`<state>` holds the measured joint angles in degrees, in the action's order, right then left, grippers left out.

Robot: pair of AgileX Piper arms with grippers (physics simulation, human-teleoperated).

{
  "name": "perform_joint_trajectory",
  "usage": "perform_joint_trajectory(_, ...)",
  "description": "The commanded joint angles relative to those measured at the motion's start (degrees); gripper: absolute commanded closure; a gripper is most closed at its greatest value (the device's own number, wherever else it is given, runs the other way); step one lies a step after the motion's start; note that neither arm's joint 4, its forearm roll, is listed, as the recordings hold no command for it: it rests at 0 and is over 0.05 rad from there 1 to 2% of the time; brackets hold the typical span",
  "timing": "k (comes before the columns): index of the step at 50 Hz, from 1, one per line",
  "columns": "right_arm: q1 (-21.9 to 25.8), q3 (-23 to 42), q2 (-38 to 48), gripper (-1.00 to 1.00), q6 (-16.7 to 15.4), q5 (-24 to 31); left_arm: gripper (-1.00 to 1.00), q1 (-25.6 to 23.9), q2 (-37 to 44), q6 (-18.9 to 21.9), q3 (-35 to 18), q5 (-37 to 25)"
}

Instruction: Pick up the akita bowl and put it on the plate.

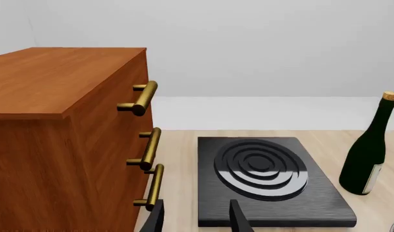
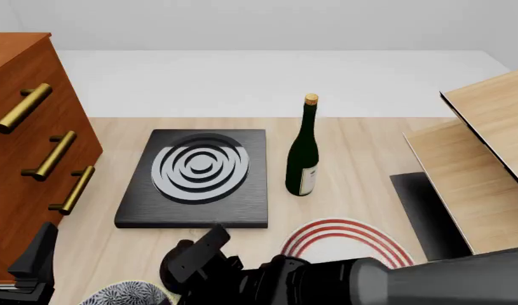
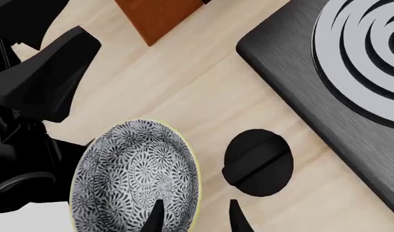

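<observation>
The akita bowl [image 3: 133,176], blue-and-white patterned with a pale rim, sits on the table at the near left [image 2: 123,295]. My right gripper [image 3: 195,220] is open and straddles the bowl's rim, one fingertip [image 3: 156,216] over the inside and the other outside. The right arm [image 2: 327,279] reaches across the front of the table and hides the near part of the plate [image 2: 342,230], white with red rings, which lies to the right of the bowl. My left gripper [image 1: 195,220] is open and empty, facing the black slab.
A black knob [image 3: 256,162] lies right beside the bowl. Behind it lies a black slab with white rings [image 2: 199,175], with a wine bottle [image 2: 304,155] to its right. A wooden drawer cabinet [image 2: 21,140] stands left, wooden panels [image 2: 479,165] right. The left arm [image 2: 34,267] is near the bowl.
</observation>
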<state>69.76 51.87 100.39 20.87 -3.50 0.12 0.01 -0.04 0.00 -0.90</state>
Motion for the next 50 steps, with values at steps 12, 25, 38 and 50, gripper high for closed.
perform_joint_trajectory(12, 0.8, -1.1, 3.6, -1.00, 3.0, -4.5, -1.00, 0.0, 0.0, 0.0, 0.0, -0.2)
perform_joint_trajectory(25, 1.4, -1.7, 5.9, -1.00, 4.9, -7.4, -1.00, 0.0, 0.0, 0.0, 0.0, -0.2)
perform_joint_trajectory(38, 2.6, -2.6, 8.9, -1.00, 7.1, -11.3, -1.00, 0.0, 0.0, 0.0, 0.0, -0.3)
perform_joint_trajectory(50, 2.8, -3.1, 10.3, 1.00, 7.8, -12.6, -1.00, 0.1, 0.0, 0.0, 0.0, -0.3)
